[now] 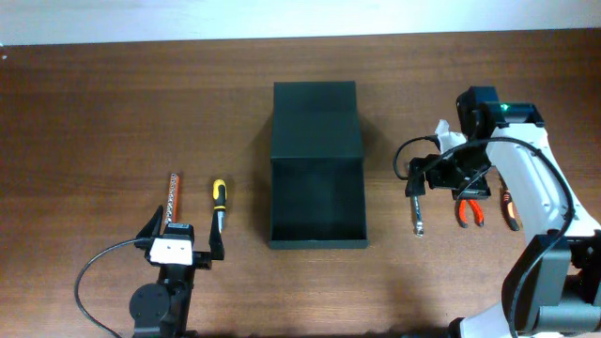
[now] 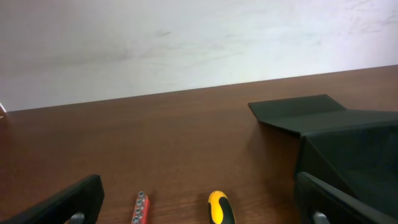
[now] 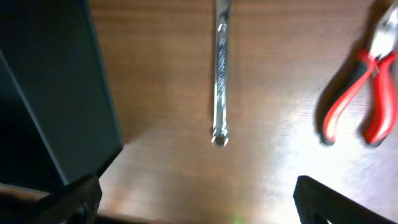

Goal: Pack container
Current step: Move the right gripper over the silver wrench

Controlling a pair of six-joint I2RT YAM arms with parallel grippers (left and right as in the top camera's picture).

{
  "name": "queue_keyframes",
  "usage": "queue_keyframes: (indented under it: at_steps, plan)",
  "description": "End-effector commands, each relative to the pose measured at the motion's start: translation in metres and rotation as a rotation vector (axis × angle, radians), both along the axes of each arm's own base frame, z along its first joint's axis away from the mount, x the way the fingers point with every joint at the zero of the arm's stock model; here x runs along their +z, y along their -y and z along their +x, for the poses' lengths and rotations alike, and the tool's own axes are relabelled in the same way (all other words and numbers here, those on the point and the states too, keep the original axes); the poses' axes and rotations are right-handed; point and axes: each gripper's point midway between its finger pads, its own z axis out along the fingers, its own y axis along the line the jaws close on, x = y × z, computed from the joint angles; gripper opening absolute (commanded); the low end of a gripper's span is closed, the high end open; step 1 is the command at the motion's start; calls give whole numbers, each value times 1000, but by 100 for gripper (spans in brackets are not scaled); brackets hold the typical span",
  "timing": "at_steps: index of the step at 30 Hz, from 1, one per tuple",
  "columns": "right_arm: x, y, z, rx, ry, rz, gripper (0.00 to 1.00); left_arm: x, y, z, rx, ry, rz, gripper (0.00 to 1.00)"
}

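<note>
overhead, the container (image 1: 316,164) sits mid-table, flap laid back, so its mouth is open for loading. my left gripper (image 1: 184,235) is spread wide just left of the yellow screwdriver (image 1: 218,199). my right gripper (image 3: 199,204), equally spread, hangs over the steel bar (image 3: 220,74) beside the red pliers (image 3: 367,87), probably to straddle it

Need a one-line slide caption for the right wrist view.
Open right gripper hovering over a slim silver tool that lies between the dark container and red-handled pliers.
</note>
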Motion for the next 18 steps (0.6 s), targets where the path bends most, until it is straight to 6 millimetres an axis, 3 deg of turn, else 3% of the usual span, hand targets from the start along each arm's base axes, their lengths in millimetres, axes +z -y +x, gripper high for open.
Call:
queue_keyframes:
  at_steps: [1, 7, 12, 18]
  plan:
    - [5, 18, 14, -18, 55, -101, 99, -2, -3, 0, 12, 0, 20, 99]
    - [5, 53, 27, -65, 103, -307, 99, -2, -3, 0, 12, 0, 20, 99]
    - [6, 42, 49, -75, 193, -240, 99, -2, -3, 0, 12, 0, 20, 99]
    - [6, 20, 47, -38, 187, -144, 99, -2, -3, 0, 12, 0, 20, 99]
